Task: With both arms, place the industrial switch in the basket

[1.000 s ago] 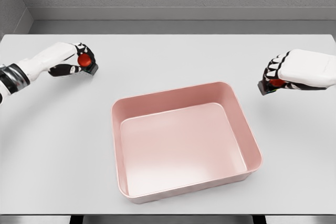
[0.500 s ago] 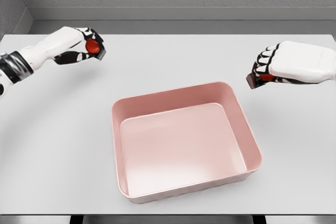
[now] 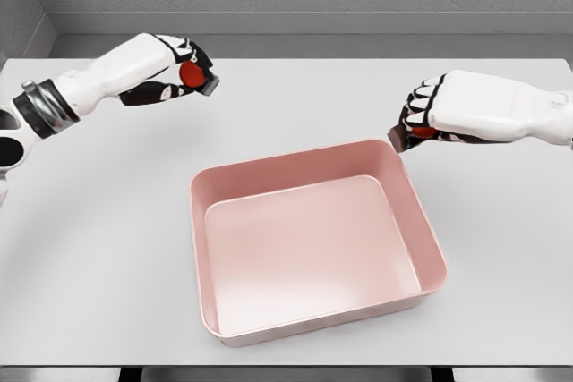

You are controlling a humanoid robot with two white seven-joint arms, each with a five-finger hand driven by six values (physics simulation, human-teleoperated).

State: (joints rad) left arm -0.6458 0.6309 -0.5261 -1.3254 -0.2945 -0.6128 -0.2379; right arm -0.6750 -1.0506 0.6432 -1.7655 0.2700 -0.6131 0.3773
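Head view | left robot hand (image 3: 175, 69) grips switch (image 3: 199, 78) | right robot hand (image 3: 439, 114) grips second switch (image 3: 407, 136) | basket (image 3: 313, 239)

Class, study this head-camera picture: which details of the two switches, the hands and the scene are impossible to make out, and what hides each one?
- Right switch, head view: mostly covered by the right hand; only a red patch and a dark corner show.
- Left switch, head view: its underside and back are masked by the left hand.
- Basket, head view: its outer far wall is hidden by its own rim.
- Table, head view: its legs are cut off at the bottom edge.
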